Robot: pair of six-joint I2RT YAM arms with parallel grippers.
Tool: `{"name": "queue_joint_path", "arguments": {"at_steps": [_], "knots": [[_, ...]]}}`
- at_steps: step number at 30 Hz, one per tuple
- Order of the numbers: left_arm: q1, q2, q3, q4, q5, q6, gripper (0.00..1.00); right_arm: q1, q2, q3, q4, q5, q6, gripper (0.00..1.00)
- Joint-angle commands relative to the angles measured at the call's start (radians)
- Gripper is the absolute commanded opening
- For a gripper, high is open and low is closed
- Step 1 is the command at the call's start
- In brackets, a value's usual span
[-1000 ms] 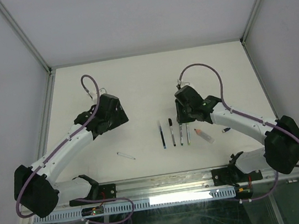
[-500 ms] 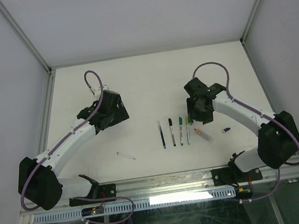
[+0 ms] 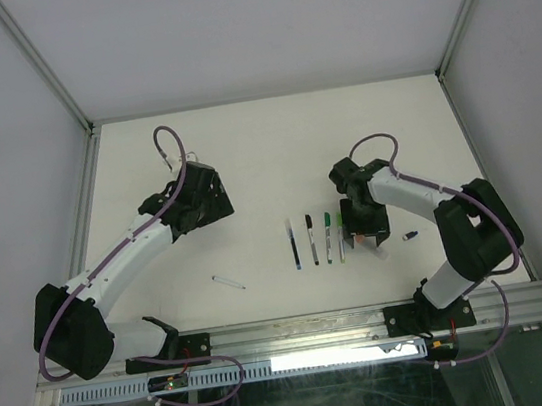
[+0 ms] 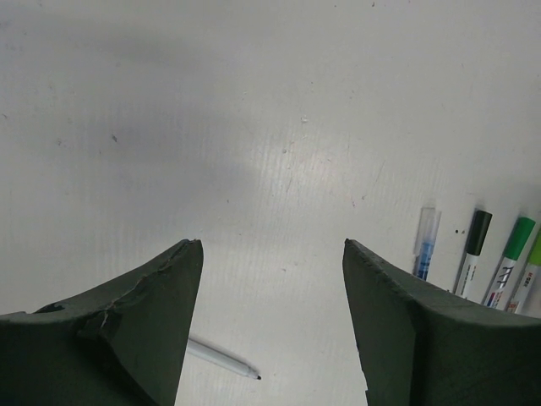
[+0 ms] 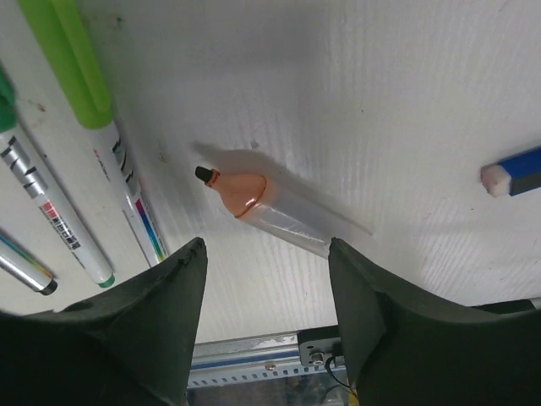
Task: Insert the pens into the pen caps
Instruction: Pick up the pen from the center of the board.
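Right fingers (image 5: 152,338) have moved past the capped lime pen (image 5: 63,59), now spread over the orange-tip pen (image 5: 279,216), likely next; left fingers (image 4: 127,338) spread, empty

The light is bright and even. The white tabletop (image 3: 244,156) carries only soft grey shadows, in the upper left of the left wrist view and beside the clear pen (image 5: 287,216) in the right wrist view. A glare strip shines on the metal rail (image 3: 328,358), at the bottom of the top view.
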Motion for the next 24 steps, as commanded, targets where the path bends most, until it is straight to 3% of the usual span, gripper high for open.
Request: {"name": "queue_joint_path", "arguments": {"at_steps": [1, 8, 19, 24], "knots": [[0.011, -0.004, 0.030, 0.043, 0.019, 0.015, 0.68, -0.017, 0.027, -0.002, 0.044, 0.011, -0.027, 0.61], [0.014, -0.006, 0.029, 0.042, 0.025, 0.019, 0.68, -0.035, 0.097, -0.002, 0.066, 0.031, -0.055, 0.53], [0.018, 0.004, 0.041, 0.044, 0.044, 0.022, 0.68, -0.100, 0.061, -0.028, 0.100, 0.060, -0.046, 0.22], [0.018, -0.010, 0.039, 0.089, 0.095, 0.060, 0.68, -0.114, 0.003, -0.016, 0.131, 0.073, -0.048, 0.17]]}}
